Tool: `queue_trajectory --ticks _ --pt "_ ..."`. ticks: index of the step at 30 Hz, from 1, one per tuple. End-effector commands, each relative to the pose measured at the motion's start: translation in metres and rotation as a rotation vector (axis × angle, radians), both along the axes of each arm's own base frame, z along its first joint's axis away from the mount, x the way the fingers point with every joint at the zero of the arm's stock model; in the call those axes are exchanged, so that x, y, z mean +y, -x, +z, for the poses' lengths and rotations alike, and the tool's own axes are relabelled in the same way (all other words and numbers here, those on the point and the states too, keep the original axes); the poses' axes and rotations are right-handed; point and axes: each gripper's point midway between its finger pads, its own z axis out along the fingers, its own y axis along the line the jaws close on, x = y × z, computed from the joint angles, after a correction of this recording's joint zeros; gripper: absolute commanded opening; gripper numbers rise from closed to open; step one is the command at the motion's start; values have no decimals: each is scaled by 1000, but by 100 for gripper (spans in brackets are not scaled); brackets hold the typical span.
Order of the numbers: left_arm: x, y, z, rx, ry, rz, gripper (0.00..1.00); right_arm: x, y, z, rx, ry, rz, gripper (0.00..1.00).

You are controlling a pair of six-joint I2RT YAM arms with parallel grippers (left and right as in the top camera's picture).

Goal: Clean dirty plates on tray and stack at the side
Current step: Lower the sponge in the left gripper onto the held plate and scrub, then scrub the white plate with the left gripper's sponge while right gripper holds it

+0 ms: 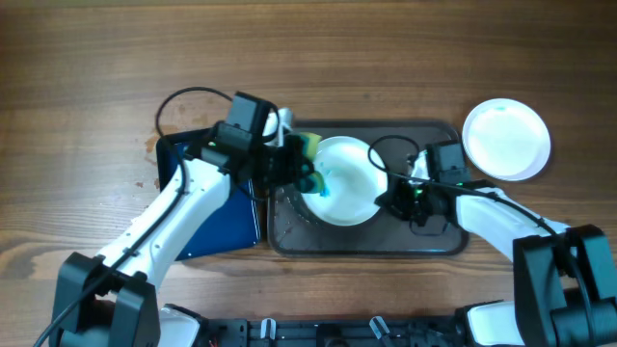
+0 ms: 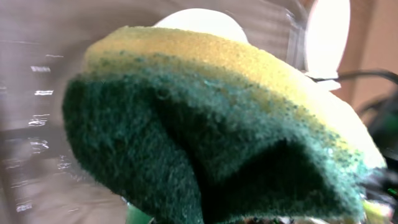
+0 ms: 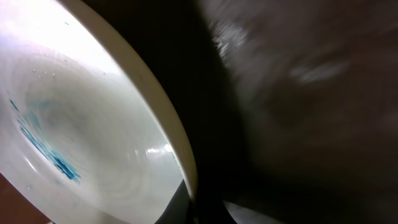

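A white plate (image 1: 349,188) with a blue smear on its left side sits over the dark grey tray (image 1: 366,243). My right gripper (image 1: 390,200) is shut on the plate's right rim; the right wrist view shows the rim (image 3: 186,168) between the jaws and the blue smear (image 3: 43,149). My left gripper (image 1: 305,169) is shut on a yellow and green sponge (image 1: 308,149) at the plate's left edge. The sponge (image 2: 205,124) fills the left wrist view. A second white plate (image 1: 506,140), with no smear showing, lies on the table right of the tray. A third plate is not in view.
A smaller glossy dark blue tray (image 1: 217,222) lies left of the grey tray, under my left arm. Black cables run along my arms. The table is brown wood.
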Motion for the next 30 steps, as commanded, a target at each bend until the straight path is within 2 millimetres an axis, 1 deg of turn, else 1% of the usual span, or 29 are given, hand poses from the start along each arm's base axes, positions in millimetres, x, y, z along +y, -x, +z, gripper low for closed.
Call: queue_trajectory --ticks 1,3,7,9,12,14,16,19,21,23,25,28,30 --pt "-25 11 -5 44 44 -62 4 -3 32 -32 120 90 1 4" --pt "-27 12 -17 67 29 -74 4 -1 35 -31 114 95 28 4" --pt "-24 14 -60 138 -38 -107 4 -3 31 -24 69 122 88 4" --pt "-20 16 -80 167 -76 -116 4 -3 25 -16 35 130 117 4" --pt "-17 20 -101 192 -107 -151 4 -4 14 -2 -21 159 149 4" --pt "-9 20 -117 206 -166 -140 4 -4 5 8 -62 170 171 4" --pt "-1 21 -128 209 -222 -140 4 -3 -1 18 -83 179 188 4" --pt "16 24 -137 220 -319 -122 4 -5 -5 24 -81 200 192 4" --pt "20 28 -138 238 -337 -125 4 -7 -4 24 -73 209 191 4" --pt "19 33 -137 254 -336 -134 4 -9 -3 23 -65 223 189 5" --pt "8 40 -135 265 -304 -162 4 -10 -1 22 -57 229 189 4" --pt "-13 52 -130 271 -249 -213 4 -11 0 22 -53 230 190 4" --pt "-29 58 -128 275 -226 -216 4 -11 0 22 -49 230 189 4"
